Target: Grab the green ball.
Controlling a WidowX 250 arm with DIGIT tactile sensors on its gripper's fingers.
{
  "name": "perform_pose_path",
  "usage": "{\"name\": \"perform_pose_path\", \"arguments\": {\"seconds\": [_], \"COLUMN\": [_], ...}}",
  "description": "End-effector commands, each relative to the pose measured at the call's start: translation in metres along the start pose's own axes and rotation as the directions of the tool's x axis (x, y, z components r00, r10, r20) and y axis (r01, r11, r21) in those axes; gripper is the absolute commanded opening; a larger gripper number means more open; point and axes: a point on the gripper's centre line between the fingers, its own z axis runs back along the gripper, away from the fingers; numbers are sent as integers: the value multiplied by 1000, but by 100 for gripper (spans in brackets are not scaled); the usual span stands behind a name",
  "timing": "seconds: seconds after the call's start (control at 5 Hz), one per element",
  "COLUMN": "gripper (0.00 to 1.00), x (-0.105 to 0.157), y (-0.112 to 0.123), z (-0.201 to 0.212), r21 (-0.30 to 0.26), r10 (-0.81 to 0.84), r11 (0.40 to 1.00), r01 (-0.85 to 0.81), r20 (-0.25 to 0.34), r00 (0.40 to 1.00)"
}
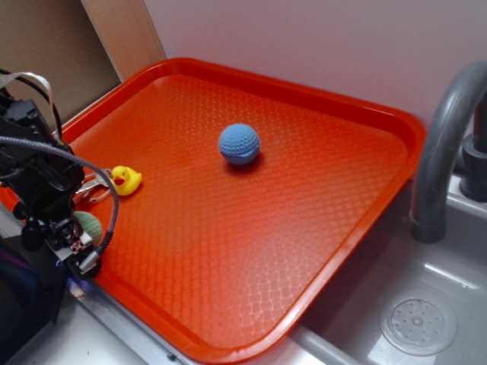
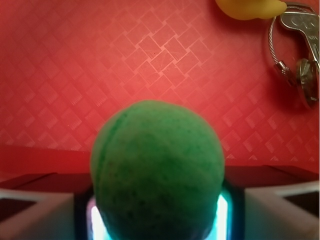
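The green ball fills the lower middle of the wrist view, sitting between the two pale fingers with glowing pads on both sides of it. The pads do not yet press against its sides. My gripper is closing on it. In the exterior view the ball peeks out from behind the black gripper at the left rim of the orange tray, low over the tray surface.
A blue dimpled ball rests mid-tray. A yellow rubber duck and a key ring with keys lie just beyond the gripper. A grey faucet and sink drain are at the right.
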Motion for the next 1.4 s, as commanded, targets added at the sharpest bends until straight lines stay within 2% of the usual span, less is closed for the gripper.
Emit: {"name": "perform_pose_path", "arguments": {"seconds": [0.0,0.2,0.4,0.6,0.8,1.0,1.2], "gripper": [0,0,0,0,0,0,0], "x": [28,69,101,120,124,123,121], "y": [15,24,26,35,46,49,47], "z": [44,98,147,187,189,180,175], "r21": [19,53,64,-39,-82,-91,-66], "r10": [61,161,185,228,296,295,288], "r11": [998,983,977,974,954,954,957], "r01": [-63,-178,-202,-224,-288,-286,-282], "r20": [84,231,206,153,128,119,123], "r00": [995,959,961,962,947,948,950]}}
